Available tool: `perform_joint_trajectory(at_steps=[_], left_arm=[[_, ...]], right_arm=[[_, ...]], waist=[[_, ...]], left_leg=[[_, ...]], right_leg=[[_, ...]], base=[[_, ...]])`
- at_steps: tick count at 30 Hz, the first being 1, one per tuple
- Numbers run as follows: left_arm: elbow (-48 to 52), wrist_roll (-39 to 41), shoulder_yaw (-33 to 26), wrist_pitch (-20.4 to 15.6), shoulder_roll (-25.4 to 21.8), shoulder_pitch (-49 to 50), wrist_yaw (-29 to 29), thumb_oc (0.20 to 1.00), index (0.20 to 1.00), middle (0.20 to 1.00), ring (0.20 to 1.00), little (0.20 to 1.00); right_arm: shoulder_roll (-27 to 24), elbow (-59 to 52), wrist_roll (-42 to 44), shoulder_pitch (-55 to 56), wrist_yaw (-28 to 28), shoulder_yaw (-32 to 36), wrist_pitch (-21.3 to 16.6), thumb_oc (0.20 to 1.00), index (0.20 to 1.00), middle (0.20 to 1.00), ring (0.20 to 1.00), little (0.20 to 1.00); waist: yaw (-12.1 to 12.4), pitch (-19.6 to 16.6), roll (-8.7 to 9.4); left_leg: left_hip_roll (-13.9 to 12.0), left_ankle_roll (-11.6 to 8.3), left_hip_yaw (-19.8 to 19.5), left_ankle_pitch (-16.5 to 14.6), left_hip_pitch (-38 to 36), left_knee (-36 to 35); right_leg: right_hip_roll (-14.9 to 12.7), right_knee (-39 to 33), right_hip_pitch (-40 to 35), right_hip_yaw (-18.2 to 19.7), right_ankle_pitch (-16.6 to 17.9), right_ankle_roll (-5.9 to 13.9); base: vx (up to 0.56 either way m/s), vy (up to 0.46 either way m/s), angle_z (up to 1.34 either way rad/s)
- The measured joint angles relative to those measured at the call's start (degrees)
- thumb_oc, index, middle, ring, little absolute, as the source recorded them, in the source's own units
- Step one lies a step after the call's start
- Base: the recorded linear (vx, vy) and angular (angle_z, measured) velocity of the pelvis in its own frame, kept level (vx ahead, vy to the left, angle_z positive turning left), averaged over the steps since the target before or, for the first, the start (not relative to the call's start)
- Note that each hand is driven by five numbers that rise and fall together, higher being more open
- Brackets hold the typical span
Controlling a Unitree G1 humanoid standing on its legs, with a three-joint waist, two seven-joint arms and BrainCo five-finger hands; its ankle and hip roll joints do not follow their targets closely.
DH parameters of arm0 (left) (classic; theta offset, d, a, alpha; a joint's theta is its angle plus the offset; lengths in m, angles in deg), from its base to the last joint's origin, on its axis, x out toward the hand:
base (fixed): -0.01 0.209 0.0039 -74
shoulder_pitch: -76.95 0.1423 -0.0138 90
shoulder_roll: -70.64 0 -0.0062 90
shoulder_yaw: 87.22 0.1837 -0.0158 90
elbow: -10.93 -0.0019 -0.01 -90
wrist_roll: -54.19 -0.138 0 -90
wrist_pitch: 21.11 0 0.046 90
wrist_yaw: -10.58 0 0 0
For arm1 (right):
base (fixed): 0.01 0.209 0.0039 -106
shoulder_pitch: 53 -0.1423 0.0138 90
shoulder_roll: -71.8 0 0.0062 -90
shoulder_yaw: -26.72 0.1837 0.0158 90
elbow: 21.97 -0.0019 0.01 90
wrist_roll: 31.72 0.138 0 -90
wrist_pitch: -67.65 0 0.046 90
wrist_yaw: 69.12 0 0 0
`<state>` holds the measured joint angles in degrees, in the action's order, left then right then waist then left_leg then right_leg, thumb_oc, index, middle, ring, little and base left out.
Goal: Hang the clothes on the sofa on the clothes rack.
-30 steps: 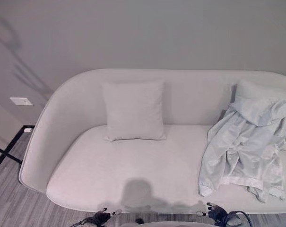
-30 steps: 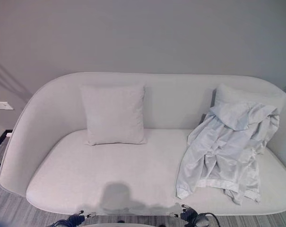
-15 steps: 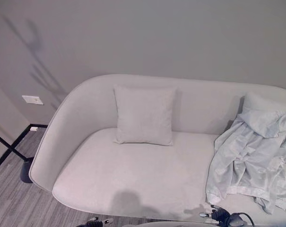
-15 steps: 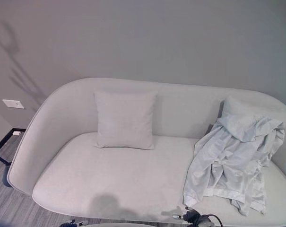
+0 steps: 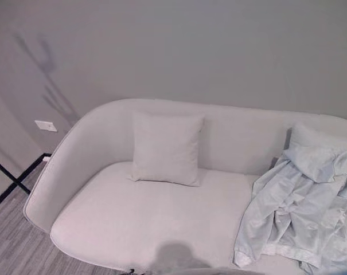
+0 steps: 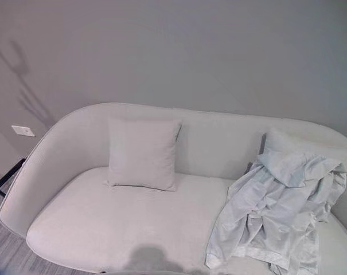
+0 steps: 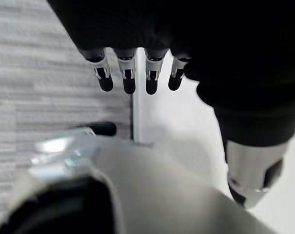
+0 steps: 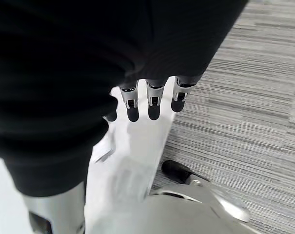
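The pale clothes (image 6: 276, 217) lie crumpled on the right end of the sofa (image 6: 104, 229), right of a cushion (image 6: 141, 153). The left hand (image 7: 137, 73) and the right hand (image 8: 152, 100) hang with fingers straight, holding nothing, over the sofa's front edge.

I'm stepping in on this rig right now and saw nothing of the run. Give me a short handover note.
Left hand: open, holding nothing, hanging over the sofa's front edge.
Right hand: open, holding nothing, likewise low.
The pale garment lies crumpled on the sofa, at the robot's right end, draped partly over a cushion. A second cushion leans against the backrest.
Done: nothing; the garment is untouched.
Left: pick it up, hang it on the rack.
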<state>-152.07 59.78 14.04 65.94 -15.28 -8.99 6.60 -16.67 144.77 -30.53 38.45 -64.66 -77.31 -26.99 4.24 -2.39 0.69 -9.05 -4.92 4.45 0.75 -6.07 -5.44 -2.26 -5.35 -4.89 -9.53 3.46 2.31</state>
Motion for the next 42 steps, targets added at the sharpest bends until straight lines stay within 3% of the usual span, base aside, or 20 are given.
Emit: perform_joint_trajectory(at_steps=[3, 6, 11, 23, 31, 42], left_arm=[[0.1, 0.0, 0.2, 0.1, 0.3, -0.9, -0.5, 1.000, 1.000, 1.000, 1.000, 1.000], [0.0, 0.0, 0.1, -0.1, 0.5, -2.0, -0.6, 1.000, 1.000, 1.000, 1.000, 1.000], [-2.4, -0.1, 0.6, 0.0, -0.1, -1.8, -0.5, 1.000, 1.000, 1.000, 1.000, 1.000], [-1.1, -0.1, 2.3, -0.2, -0.2, -2.3, -0.5, 1.000, 1.000, 1.000, 1.000, 1.000], [1.3, 0.2, 1.6, -1.0, 0.8, -2.4, 0.0, 1.000, 1.000, 1.000, 1.000, 1.000], [-0.1, 0.2, 1.6, -1.1, -0.2, -2.5, 2.1, 1.000, 1.000, 1.000, 1.000, 1.000]], right_arm=[[0.1, -2.4, 0.0, 0.6, 0.1, 0.0, 0.1, 1.000, 1.000, 1.000, 1.000, 1.000], [-0.7, -3.3, 0.0, 0.5, 0.2, 0.1, 0.1, 1.000, 1.000, 1.000, 1.000, 1.000], [-0.9, -4.0, 0.0, 0.5, 0.8, 0.0, 0.1, 1.000, 1.000, 1.000, 1.000, 1.000], [-1.0, -5.3, 0.1, 0.4, 1.3, 1.1, 0.0, 1.000, 1.000, 1.000, 1.000, 1.000], [1.4, -3.0, 1.3, 1.6, 1.3, 3.9, -0.1, 1.000, 1.000, 1.000, 1.000, 1.000], [3.5, -1.9, 2.3, 2.9, 1.6, 5.6, 0.1, 1.000, 1.000, 1.000, 1.000, 1.000]], waist=[[-0.9, 0.6, -0.61], [-0.9, 0.8, -1.22], [-0.6, 1.0, -2.42], [-1.0, 1.3, -2.40], [-2.5, -0.2, -1.43], [-3.7, -3.0, 1.11]], left_leg=[[-1.9, -0.54, -0.3, 0.2, 0.4, 0.5], [-2.1, -1.53, -0.8, 0.5, 1.1, 0.0], [-1.1, -1.85, -0.2, 0.7, 1.1, 0.0], [-0.6, -1.50, 0.6, 0.9, 0.5, 0.0], [-0.8, -1.30, 0.7, 0.7, -0.2, 0.0], [2.2, -0.83, 2.7, -0.1, -0.2, 0.0]], right_leg=[[1.9, -0.2, -0.2, -1.1, -1.1, -1.92], [2.2, -0.2, 0.4, -2.2, -1.3, -1.74], [1.1, -0.2, 0.8, -0.7, -1.1, -1.09], [0.7, -0.2, 0.2, -0.6, -0.8, -0.59], [1.0, 0.1, -0.6, -0.3, -0.9, -0.63], [-1.7, -0.1, 1.6, 2.5, -0.5, 0.52]], base=[[-0.02, -0.061, 0.13], [0.03, 0.028, 0.19], [0.03, 0.040, -0.05], [0.00, -0.006, -0.03], [0.00, 0.046, -0.01], [-0.01, 0.111, -0.11]])
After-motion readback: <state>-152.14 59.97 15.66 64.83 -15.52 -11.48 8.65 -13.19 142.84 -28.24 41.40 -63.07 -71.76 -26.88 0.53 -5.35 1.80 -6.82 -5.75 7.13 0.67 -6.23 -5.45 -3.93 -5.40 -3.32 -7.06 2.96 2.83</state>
